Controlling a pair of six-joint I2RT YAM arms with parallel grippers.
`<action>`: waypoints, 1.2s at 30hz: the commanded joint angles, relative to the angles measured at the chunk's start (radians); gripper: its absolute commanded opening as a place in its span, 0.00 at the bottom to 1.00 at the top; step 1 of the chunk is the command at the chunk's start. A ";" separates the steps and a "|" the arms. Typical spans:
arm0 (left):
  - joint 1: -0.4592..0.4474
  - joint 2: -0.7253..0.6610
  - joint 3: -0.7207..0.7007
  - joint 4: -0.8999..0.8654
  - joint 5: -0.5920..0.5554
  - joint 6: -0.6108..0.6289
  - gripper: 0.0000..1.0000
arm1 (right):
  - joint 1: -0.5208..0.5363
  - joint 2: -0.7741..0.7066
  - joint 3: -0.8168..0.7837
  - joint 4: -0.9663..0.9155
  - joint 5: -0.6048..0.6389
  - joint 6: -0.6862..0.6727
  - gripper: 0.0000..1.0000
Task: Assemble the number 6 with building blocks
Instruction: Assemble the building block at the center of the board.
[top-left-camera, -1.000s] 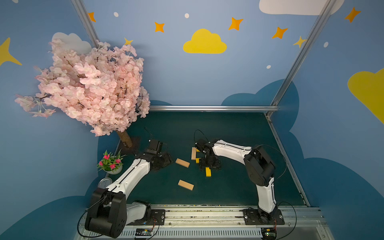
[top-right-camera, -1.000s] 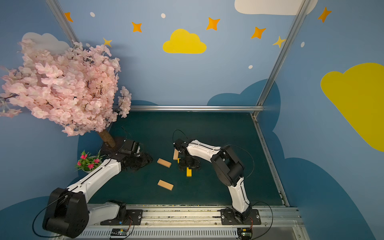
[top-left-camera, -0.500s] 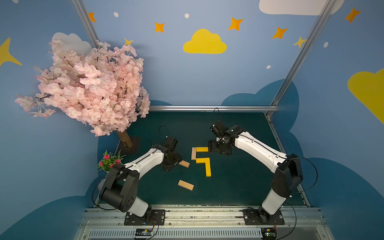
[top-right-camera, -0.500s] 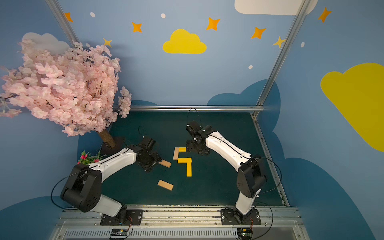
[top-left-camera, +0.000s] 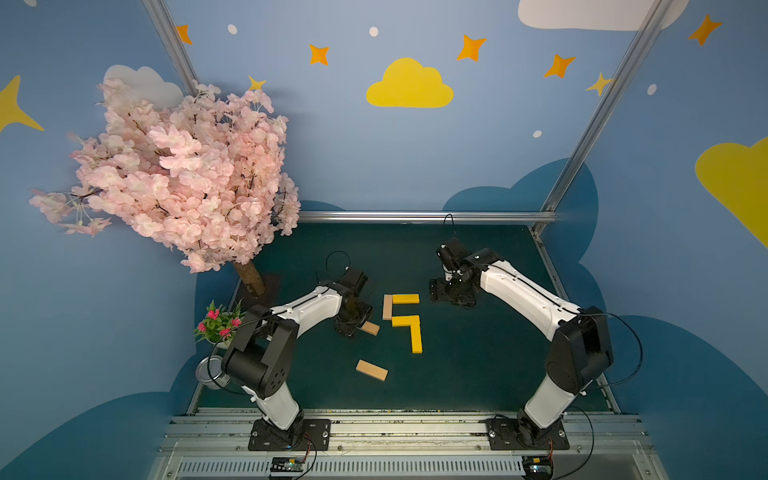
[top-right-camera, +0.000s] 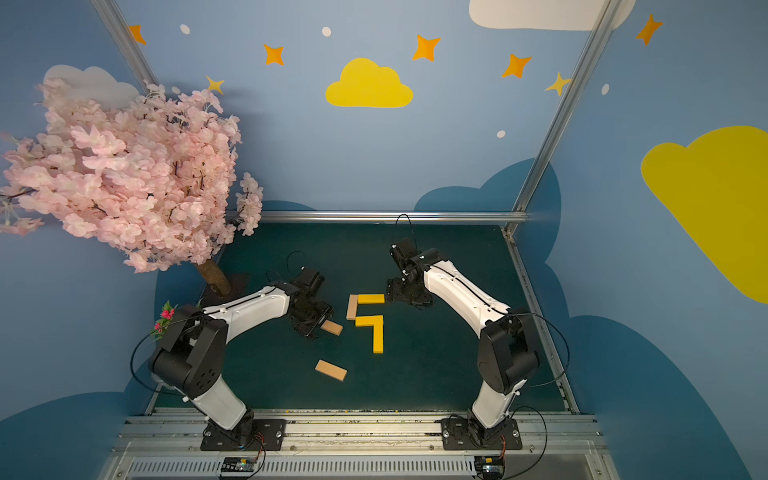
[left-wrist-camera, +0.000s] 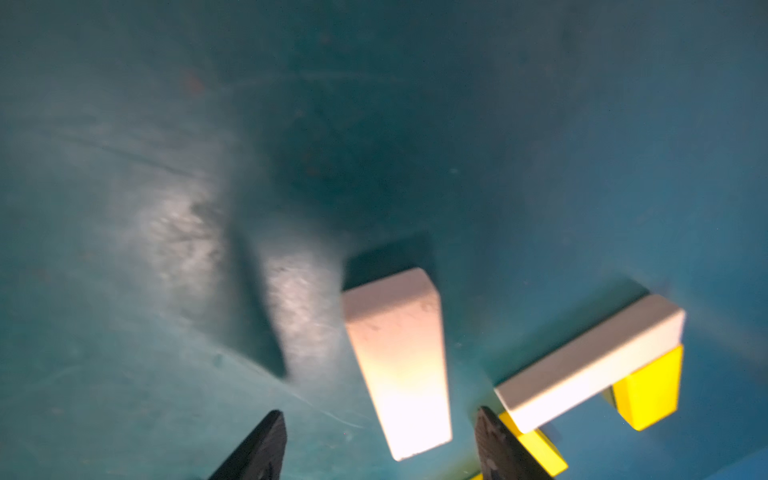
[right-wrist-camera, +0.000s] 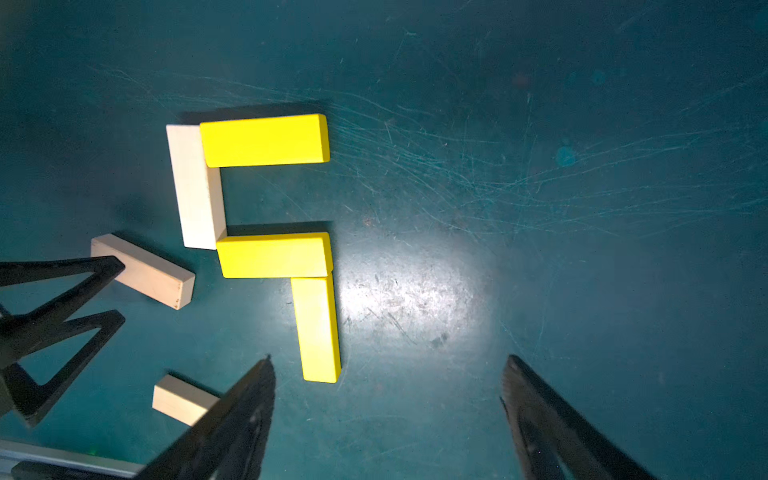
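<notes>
Scratched teal mat (top-left-camera: 478, 365), blue starry walls (top-left-camera: 374, 166) behind blossom tree (top-left-camera: 178, 178). Near tree, left gripper (left-wrist-camera: 378, 415) parted astride tan bar (left-wrist-camera: 395, 345); farther off, right gripper (right-wrist-camera: 388, 360) wide, empty.

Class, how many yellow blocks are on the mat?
3: top bar, middle bar below it, and lower bar square to the middle bar's right end. None looks hidden.

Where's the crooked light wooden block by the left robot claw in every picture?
Top view: slanted tan wooden block, mid-table, at the left gripper.
Top view: same place, beside the yellow bars.
Left wrist view: block between that gripper's open fingers.
Right wrist view: block beside the yellow bars.
Shared landmark: the straight tan bar joined to two yellow bars.
</notes>
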 joint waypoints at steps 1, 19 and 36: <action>-0.005 0.019 0.026 -0.041 -0.014 -0.035 0.73 | -0.030 -0.032 -0.017 0.021 -0.036 -0.044 0.88; -0.053 0.192 0.044 -0.099 0.107 -0.101 0.47 | -0.170 0.006 0.002 0.044 -0.137 -0.091 0.85; -0.103 0.211 0.200 -0.387 -0.002 0.517 0.19 | -0.183 -0.053 -0.023 0.064 -0.156 -0.035 0.82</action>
